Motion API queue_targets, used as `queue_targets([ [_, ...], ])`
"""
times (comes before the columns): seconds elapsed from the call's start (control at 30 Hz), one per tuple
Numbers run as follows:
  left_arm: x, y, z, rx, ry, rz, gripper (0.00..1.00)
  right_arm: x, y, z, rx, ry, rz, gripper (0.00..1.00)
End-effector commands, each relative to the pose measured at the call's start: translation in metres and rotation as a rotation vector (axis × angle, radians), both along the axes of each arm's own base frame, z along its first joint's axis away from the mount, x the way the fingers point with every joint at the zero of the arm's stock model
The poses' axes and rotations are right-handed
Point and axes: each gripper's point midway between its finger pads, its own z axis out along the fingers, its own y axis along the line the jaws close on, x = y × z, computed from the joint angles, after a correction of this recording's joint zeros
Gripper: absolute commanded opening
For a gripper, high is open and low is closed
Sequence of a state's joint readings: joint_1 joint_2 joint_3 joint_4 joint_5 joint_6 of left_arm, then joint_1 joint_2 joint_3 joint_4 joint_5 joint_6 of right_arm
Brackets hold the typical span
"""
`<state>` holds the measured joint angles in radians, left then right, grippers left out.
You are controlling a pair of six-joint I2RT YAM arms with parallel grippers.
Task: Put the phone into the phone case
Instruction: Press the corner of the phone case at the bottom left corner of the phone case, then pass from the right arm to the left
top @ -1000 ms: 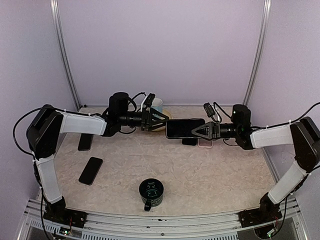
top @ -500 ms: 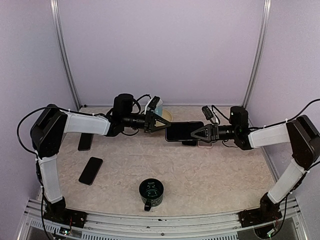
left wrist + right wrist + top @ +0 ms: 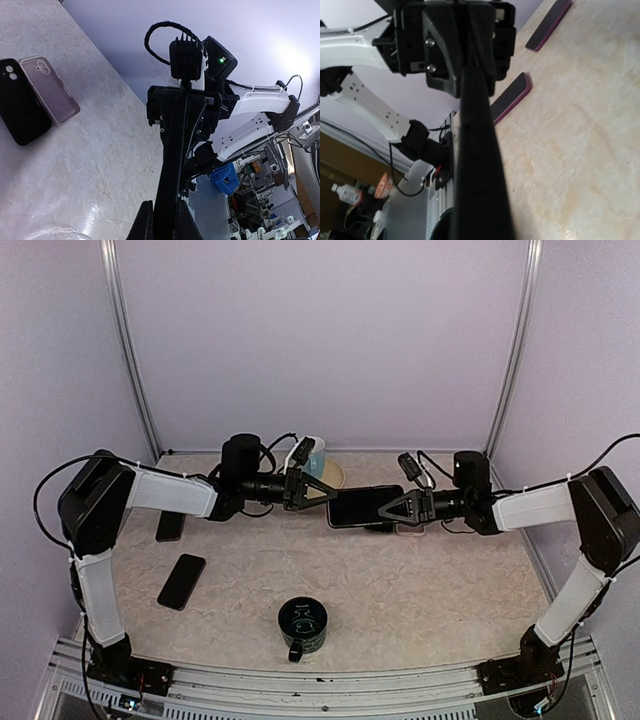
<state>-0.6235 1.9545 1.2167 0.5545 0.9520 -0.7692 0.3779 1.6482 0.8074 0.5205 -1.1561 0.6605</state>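
Phone: we hold the phone [image 3: 364,506] up in the air, tilted, over the back part of the table [image 3: 430,590]. It is up behind the green mug [image 3: 302,623], well apart from it.
Left claw: our left gripper [image 3: 324,493] is pinched together on the left end of the phone. In the left wrist view the dark edge of the phone sits between the two fingers [image 3: 145,225].
Right claw: our right gripper [image 3: 385,512] is clamped on the right end of the phone. In the right wrist view the phone runs straight out from it as a long dark bar.
Case: a pale pink phone case [image 3: 49,88] lies open side up on the table, just beside a black case [image 3: 18,107], also open side up. Both are under and behind the phone we hold.
Other things: two more dark phones [image 3: 181,581] lie on the table, far to the left of the mug.
How it feels: we think the phone is stiff and a bit heavy, with smooth glass that can slip. It could crack if it drops.
Where to hold: we think the thin side edges near the ends are best, so the flat back stays free to go down into the case.
Case feel: the case looks soft and light. It may slide when we push, so one claw may need to hold it down.
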Motion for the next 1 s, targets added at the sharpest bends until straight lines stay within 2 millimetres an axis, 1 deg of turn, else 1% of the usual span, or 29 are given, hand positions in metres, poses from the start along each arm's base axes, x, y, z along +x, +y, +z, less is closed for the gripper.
queue_targets([
  [0.0,-0.005,0.017,0.045,-0.126,-0.001,-0.015,0.04,0.013,-0.004,-0.013,-0.036,-0.018,-0.045,0.0],
  [0.1,-0.006,0.021,0.048,-0.144,0.007,-0.017,0.15,0.012,-0.004,-0.011,-0.028,-0.021,-0.039,0.0],
  [0.13,-0.005,0.022,0.048,-0.145,0.007,-0.016,0.21,0.012,-0.004,-0.011,-0.026,-0.022,-0.038,0.0],
  [0.2,-0.004,0.023,0.05,-0.147,0.006,-0.008,0.37,0.011,-0.004,-0.008,-0.022,-0.028,-0.037,0.0],
  [0.3,-0.002,0.025,0.051,-0.147,0.005,0.001,0.52,0.01,-0.004,-0.004,-0.017,-0.037,-0.036,0.0],
  [0.37,0.001,0.027,0.05,-0.142,0.004,0.017,0.59,0.009,-0.004,-0.003,-0.016,-0.039,-0.036,0.0],
  [0.43,0.007,0.03,0.048,-0.125,0.004,0.046,0.66,0.009,-0.005,-0.002,-0.017,-0.039,-0.037,0.0],
  [0.53,0.02,0.036,0.045,-0.071,-0.03,0.113,0.79,0.009,-0.005,-0.001,-0.018,-0.044,-0.039,0.0],
  [0.6,0.032,0.042,0.041,0.002,-0.069,0.186,0.87,0.01,-0.005,-0.001,-0.024,-0.045,-0.044,0.0],
  [0.67,0.045,0.05,0.04,0.087,-0.124,0.281,0.93,0.01,-0.005,-0.001,-0.032,-0.049,-0.048,0.0],
  [0.7,0.051,0.055,0.041,0.123,-0.155,0.327,0.98,0.01,-0.005,-0.001,-0.034,-0.052,-0.049,0.0],
  [0.73,0.057,0.061,0.041,0.16,-0.177,0.374,0.99,0.011,-0.006,0.0,-0.035,-0.055,-0.052,0.0],
  [0.77,0.061,0.068,0.047,0.184,-0.211,0.42,0.99,0.011,-0.006,0.0,-0.036,-0.057,-0.053,0.0],
  [0.83,0.067,0.08,0.052,0.234,-0.273,0.5,0.99,0.011,-0.006,0.002,-0.036,-0.06,-0.055,0.0],
  [0.87,0.067,0.084,0.06,0.247,-0.326,0.523,0.99,0.011,-0.006,0.003,-0.037,-0.061,-0.055,0.0],
  [0.9,0.067,0.087,0.062,0.27,-0.369,0.548,0.99,0.012,-0.006,0.003,-0.038,-0.061,-0.059,0.0],
  [0.97,0.071,0.099,0.07,0.341,-0.477,0.649,0.99,0.012,-0.007,0.003,-0.043,-0.066,-0.064,0.0],
])
